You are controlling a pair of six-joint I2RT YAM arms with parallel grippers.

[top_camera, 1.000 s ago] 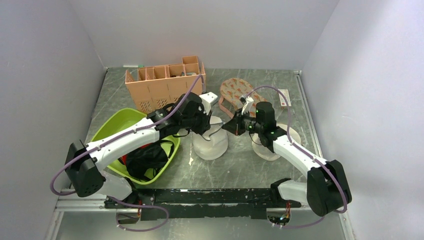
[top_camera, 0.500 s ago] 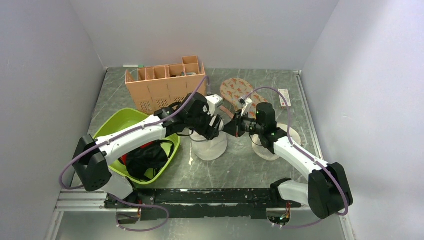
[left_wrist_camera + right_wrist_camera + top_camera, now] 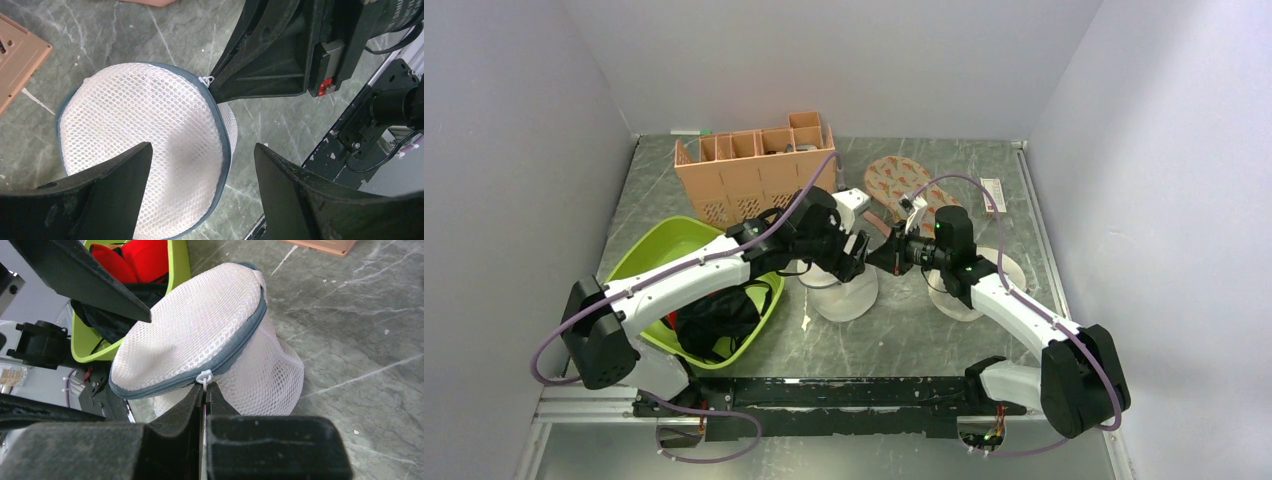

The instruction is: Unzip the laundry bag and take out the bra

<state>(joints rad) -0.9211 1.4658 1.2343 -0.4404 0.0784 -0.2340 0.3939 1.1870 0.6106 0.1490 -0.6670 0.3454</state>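
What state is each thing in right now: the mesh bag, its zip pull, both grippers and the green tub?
laundry bag: top tilted, zip closed where visible.
zip pull: pinched by the right gripper.
right gripper: shut on the zip pull.
left gripper: open, above the laundry bag.
green tub: holds a red garment and a black garment.

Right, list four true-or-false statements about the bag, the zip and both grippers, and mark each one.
1. The right gripper is shut on the zip pull. True.
2. The left gripper is clamped on the laundry bag. False: it is open, fingers spread over the bag's top.
3. A red garment lies in the green tub. True.
4. The laundry bag sits inside the green tub. False: it stands on the table beside it.
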